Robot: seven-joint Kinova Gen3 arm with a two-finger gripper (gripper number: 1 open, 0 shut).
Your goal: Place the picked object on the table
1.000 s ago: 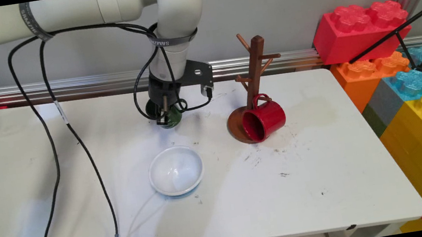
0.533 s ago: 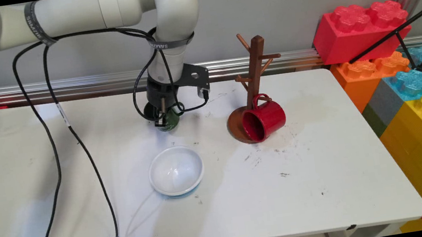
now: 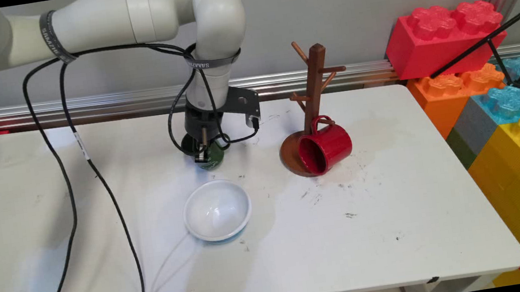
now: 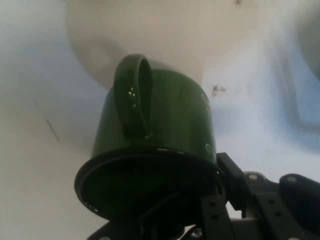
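Since a second ago: gripper with its green mug has shifted only slightly over the table, a touch left at the half-second mark, now back right and a little lower in the main view. Upper arm link has tilted; cables hang a bit further right. White bowl, red mug and mug tree unmoved.

Gripper closed on the green mug, clamped at the rim: in the hand view one finger runs outside the wall at the mouth's edge, linkage reaching into the dark opening. The second finger is not clearly seen. Mug handle faces the hand camera, standing up off the wall. Mug body points away from the hand toward the table surface. Whether its base touches the table cannot be told.

White bowl sits upright on the table, near side of the gripper, near but apart from the green mug.

To the right: brown wooden mug tree, upright on its round base. Red mug lies on its side against that base, mouth toward the camera's left-front, handle up by the trunk.

Big toy bricks stacked off the table's right end, red one on top at the rear.
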